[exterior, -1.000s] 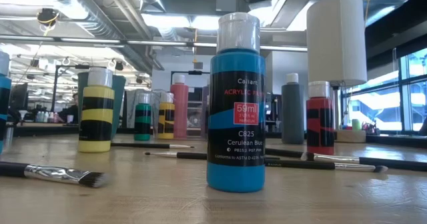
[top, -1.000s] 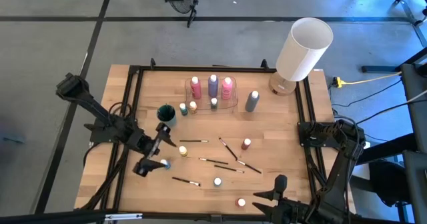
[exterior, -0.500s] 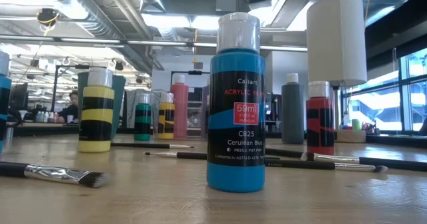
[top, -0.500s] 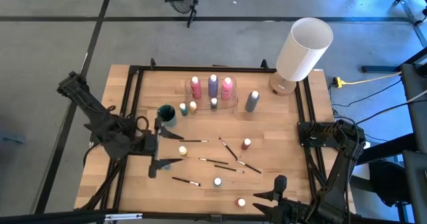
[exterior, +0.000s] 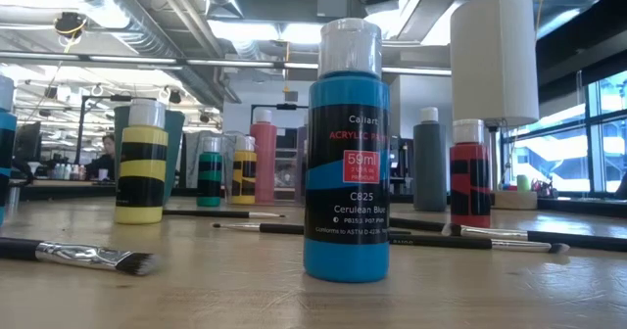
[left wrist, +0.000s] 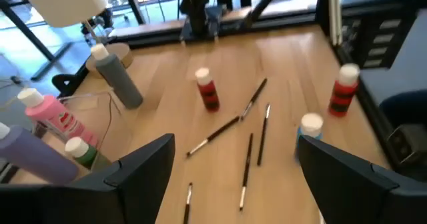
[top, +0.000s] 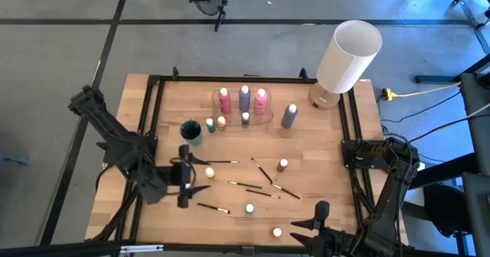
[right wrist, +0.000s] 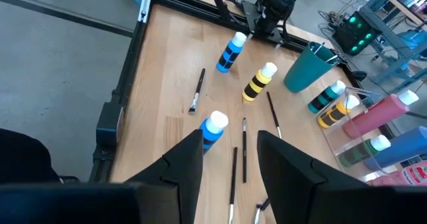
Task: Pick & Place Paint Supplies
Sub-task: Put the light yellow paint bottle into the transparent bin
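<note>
Paint supplies are lying spread over a wooden table (top: 306,146), none of them held. Nearest the front edge, a red bottle (top: 276,232) and a blue bottle (top: 249,209) are standing upright, with a paintbrush (top: 213,208) lying flat beside them. The left gripper (top: 186,176) is hovering over the front left part of the table with its fingers (left wrist: 137,164) spread wide and nothing between them; a yellow bottle (top: 210,173) is standing just beside it. The right gripper (right wrist: 230,159) is waiting over the front right part of the table, its fingers standing narrowly apart and empty.

Toward the middle, several more paintbrushes (top: 272,173) are lying crossed and scattered near a second red bottle (top: 282,165). Farther back on the left, a teal cup (top: 191,131) is standing next to a small green bottle (top: 210,125) and a small yellow one (top: 222,122). Beyond those, a clear tray (top: 269,116) near the back edge is holding a pink bottle (top: 224,99), a purple bottle (top: 244,98), another pink bottle (top: 261,100) and a tiny green bottle (top: 246,118). A grey bottle (top: 289,115) is standing just right of the tray. At the back right corner, a big white lamp (top: 348,56) is standing.
</note>
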Available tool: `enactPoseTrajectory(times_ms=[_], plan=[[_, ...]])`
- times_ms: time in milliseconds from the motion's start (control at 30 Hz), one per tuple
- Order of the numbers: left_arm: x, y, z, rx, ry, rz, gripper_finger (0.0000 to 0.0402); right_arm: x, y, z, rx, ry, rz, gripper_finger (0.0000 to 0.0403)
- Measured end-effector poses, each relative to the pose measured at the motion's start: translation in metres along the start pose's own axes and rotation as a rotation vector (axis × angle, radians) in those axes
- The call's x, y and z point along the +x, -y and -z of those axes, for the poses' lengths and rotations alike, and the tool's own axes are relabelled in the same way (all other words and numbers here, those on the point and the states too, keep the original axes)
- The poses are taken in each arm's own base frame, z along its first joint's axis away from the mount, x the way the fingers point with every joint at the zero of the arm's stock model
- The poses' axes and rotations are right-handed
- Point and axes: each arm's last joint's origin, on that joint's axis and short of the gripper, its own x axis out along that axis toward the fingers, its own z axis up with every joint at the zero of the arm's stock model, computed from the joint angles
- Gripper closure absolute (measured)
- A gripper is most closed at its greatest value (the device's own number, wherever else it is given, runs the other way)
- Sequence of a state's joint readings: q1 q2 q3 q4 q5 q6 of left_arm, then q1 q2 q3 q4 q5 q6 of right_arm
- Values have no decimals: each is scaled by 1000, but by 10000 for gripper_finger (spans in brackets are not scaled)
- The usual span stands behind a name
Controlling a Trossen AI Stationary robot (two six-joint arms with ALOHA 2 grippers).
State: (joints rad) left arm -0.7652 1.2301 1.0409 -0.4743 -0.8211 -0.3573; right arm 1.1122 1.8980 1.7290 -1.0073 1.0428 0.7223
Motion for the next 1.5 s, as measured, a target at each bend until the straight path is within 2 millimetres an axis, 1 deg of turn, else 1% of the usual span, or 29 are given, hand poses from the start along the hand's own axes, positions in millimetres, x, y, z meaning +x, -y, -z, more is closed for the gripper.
enactPoseTrajectory(times_ms=[67, 200, 267, 400, 500, 567, 733, 767, 867, 933, 1233, 1500], plan=[[7, 4, 3, 11, -21, -13, 89, 0, 0, 0, -2, -1, 1, 259], [21, 6, 8, -93, -65, -16, 89, 0, 0, 0, 1, -1, 1, 259], [26, 5, 11, -114, -110, 0, 89, 0, 0, 0, 4, -1, 1, 259], [33, -3, 20, -151, -221, -15, 89, 0, 0, 0, 5, -5, -4, 259], [37, -10, 25, -255, -294, -44, 89, 0, 0, 0, 11, -6, -5, 259], [39, -14, 27, -318, -335, -53, 89, 0, 0, 0, 11, -7, -5, 259], [43, -21, 28, -390, -404, -40, 89, 0, 0, 0, 8, -8, -4, 259], [44, -22, 28, -422, -407, -47, 89, 0, 0, 0, 8, -8, -4, 259], [47, -25, 28, -607, -406, -94, 89, 0, 0, 0, 8, -8, -4, 259], [49, -28, 28, -672, -426, -95, 89, 0, 0, 0, 8, -8, -2, 259], [59, -44, 29, -771, -557, -61, 89, 3, 2, 0, 10, -10, 3, 259], [65, -55, 28, -821, -563, -101, 89, 2, 1, 0, 9, -10, 2, 259]])
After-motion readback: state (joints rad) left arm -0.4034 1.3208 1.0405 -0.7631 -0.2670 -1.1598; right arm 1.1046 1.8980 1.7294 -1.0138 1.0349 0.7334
